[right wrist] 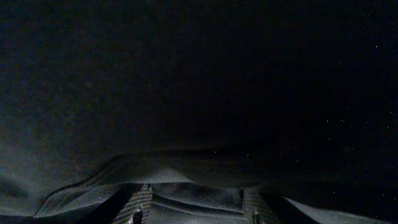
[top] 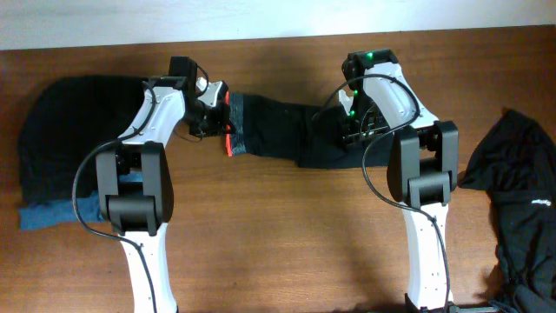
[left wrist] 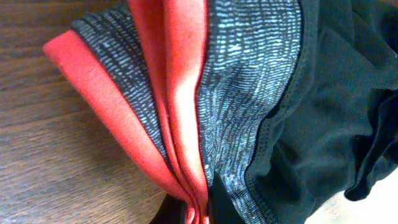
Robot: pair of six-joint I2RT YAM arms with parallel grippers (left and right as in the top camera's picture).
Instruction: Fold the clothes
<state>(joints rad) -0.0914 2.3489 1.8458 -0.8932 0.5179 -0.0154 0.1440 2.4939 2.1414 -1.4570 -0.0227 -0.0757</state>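
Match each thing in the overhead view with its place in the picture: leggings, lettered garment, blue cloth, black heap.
Things:
1 leggings
2 lettered garment
3 blue cloth
4 black heap

Places:
A far right
B far left, upper part
C centre
D lower left, at the heap's edge

Pairs: 1-C, 2-A, 3-D, 4-B
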